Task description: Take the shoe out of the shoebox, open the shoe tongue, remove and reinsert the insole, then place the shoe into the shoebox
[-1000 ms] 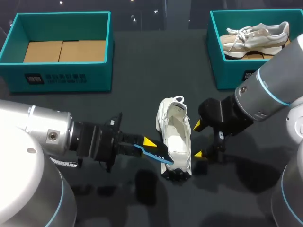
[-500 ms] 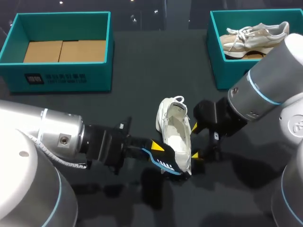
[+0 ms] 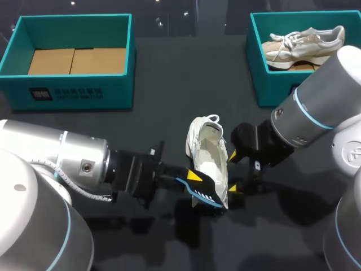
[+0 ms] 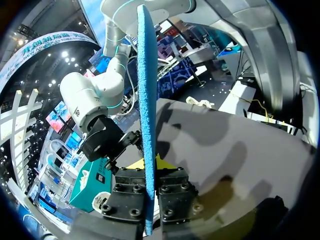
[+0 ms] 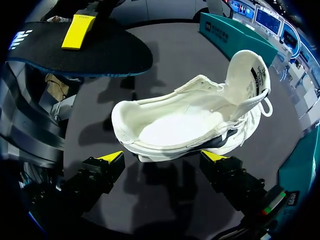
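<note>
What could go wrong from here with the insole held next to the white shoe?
The left jaws hold the insole near one end, with most of it jutting free. It may bend or slip when it meets the heel of the white shoe. The right jaws stand open beside the shoe and do not seem to clamp it, so a push from the insole could slide or tip it.

The left arm point(image 3: 84, 166) is being held low from the left, the left gripper point(image 3: 197, 182) being pressed closed on the insole point(image 3: 206, 195) from both sides. The right arm point(image 3: 316, 118) is being angled down from the right, the right gripper point(image 3: 235, 170) being held wide open.
</note>
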`<state>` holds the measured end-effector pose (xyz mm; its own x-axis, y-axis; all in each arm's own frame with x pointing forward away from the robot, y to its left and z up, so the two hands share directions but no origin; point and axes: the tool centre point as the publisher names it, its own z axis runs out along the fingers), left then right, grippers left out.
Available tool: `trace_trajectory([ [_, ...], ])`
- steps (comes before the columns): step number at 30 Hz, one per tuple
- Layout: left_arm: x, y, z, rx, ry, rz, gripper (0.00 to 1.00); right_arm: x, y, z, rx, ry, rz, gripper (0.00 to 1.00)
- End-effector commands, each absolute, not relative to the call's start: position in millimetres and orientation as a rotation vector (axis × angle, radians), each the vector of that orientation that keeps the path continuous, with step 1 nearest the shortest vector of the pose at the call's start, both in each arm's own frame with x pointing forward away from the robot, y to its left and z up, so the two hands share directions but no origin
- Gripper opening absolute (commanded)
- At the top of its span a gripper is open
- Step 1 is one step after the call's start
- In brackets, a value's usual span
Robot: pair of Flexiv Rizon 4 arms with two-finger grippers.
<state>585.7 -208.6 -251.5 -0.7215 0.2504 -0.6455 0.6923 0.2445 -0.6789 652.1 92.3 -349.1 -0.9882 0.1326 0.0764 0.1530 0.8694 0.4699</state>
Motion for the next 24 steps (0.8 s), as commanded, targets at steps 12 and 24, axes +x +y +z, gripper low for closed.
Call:
trace_trajectory([
  [12,588.7,-219.7,-254.6,0.876,2.117,-1.503,0.0,654.8,92.7,-356.5,-0.307,-3.004,-0.765,1.0],
  [24,589.0,-221.6,-254.6,0.883,2.121,-1.525,0.0,654.4,92.5,-356.2,-0.321,-3.006,-0.775,1.0],
])
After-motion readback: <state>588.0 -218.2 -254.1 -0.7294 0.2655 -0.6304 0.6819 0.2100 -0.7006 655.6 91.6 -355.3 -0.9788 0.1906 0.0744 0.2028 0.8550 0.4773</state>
